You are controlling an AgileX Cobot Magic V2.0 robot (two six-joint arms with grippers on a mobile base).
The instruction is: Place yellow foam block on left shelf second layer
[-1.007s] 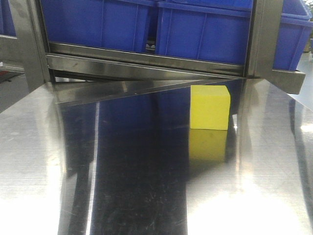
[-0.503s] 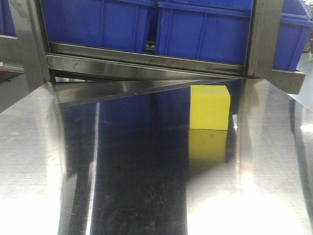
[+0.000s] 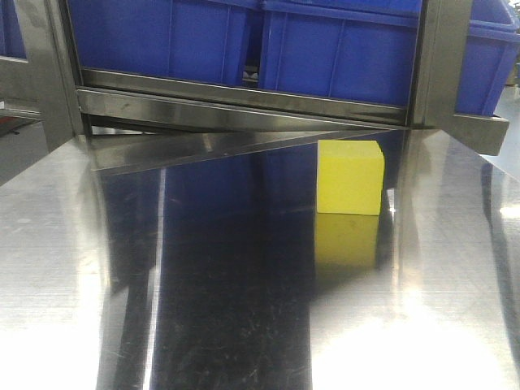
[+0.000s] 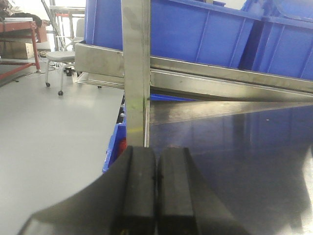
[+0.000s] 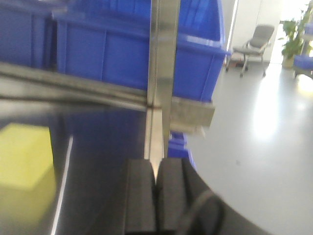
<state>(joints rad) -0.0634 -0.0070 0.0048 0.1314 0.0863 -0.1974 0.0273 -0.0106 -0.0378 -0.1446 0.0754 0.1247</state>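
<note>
The yellow foam block point(image 3: 349, 177) stands on the shiny steel surface point(image 3: 244, 309), right of centre and close under the shelf rail point(image 3: 244, 104). In the right wrist view the yellow foam block point(image 5: 24, 156) lies blurred at the far left, well apart from my right gripper point(image 5: 156, 166), whose black pads are shut together on nothing. My left gripper point(image 4: 156, 152) is also shut and empty, pointing at a steel upright post point(image 4: 135, 73). Neither gripper shows in the front view.
Blue plastic bins point(image 3: 333, 49) fill the shelf level above the rail. Steel uprights point(image 3: 443, 61) frame the rack, and one upright point(image 5: 164, 54) stands straight ahead of the right gripper. Office chairs point(image 4: 61, 61) and grey floor point(image 5: 254, 132) lie off to the sides.
</note>
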